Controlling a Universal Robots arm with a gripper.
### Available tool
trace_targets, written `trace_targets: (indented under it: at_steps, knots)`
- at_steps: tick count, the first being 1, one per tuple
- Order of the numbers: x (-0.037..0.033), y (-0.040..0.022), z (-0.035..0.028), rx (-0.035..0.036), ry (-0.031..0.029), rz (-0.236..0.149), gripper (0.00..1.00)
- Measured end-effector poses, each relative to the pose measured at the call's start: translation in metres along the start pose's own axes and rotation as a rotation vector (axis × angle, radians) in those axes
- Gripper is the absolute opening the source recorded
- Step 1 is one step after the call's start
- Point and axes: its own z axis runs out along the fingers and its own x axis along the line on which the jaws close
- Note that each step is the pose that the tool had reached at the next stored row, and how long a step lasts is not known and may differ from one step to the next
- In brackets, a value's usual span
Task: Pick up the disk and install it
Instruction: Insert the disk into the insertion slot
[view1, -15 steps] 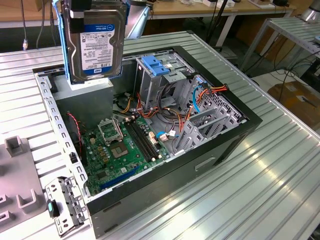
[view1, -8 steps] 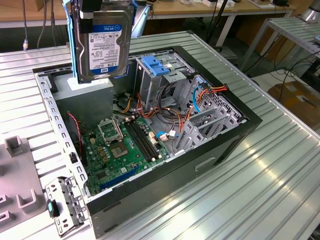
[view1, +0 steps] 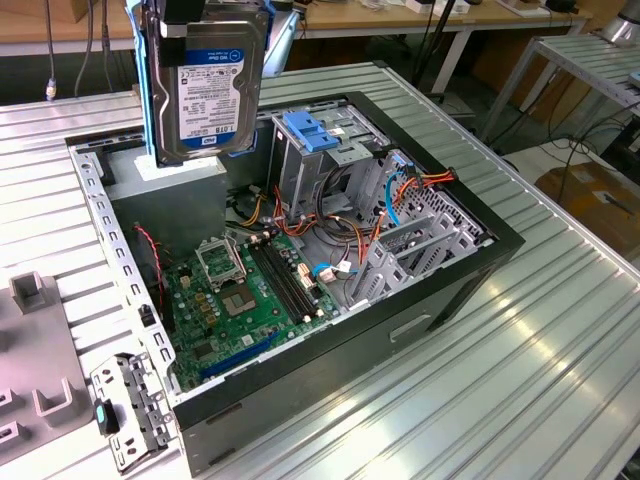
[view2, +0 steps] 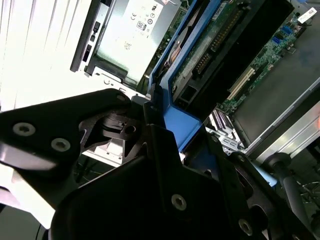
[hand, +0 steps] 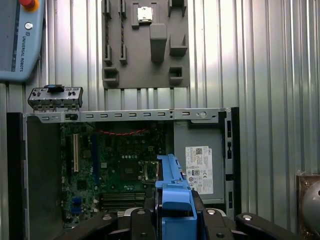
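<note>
Ribbed desk (view1: 560, 340) carries open case (view1: 470, 270) below fingers (view2: 160, 150), clamped on raised disk (view1: 205, 90): pickup done, install not yet.

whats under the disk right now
The disk hangs in the gripper above the open computer case. In the first wrist view the motherboard and the grey box lie below it; the spot straight beneath is covered by the disk itself.

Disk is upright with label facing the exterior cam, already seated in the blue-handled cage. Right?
No. The disk is upright, label toward the exterior view, but not seated: the hand holds it in the air above the open case, apart from the blue-handled cage. The exterior view shows it.
</note>
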Motion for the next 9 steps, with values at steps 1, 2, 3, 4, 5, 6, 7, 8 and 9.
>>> trace_targets:
  at_steps: [1,2,3,4,5,6,7,8,9]
  knots:
    - [0.0,0.0,0.0,0.0,0.0,0.0,0.37]
    - [0.0,0.0,0.0,0.0,0.0,0.0,0.37]
    - [0.0,-0.0001,0.0,0.0,0.0,0.0,0.37]
    - [0.0,-0.0002,0.0,0.0,0.0,0.0,0.37]
    - [0.0,-0.0003,0.0,0.0,0.0,0.0,0.37]
    - [0.0018,-0.0004,0.0,0.0,0.0002,0.0,0.37]
    - [0.0026,-0.0005,0.0,-0.0001,0.0003,0.0,0.37]
    - [0.0035,-0.0005,0.0001,-0.0001,0.0004,0.0,0.37]
    - [0.0045,-0.0005,0.0002,0.0,0.0009,0.0,0.37]
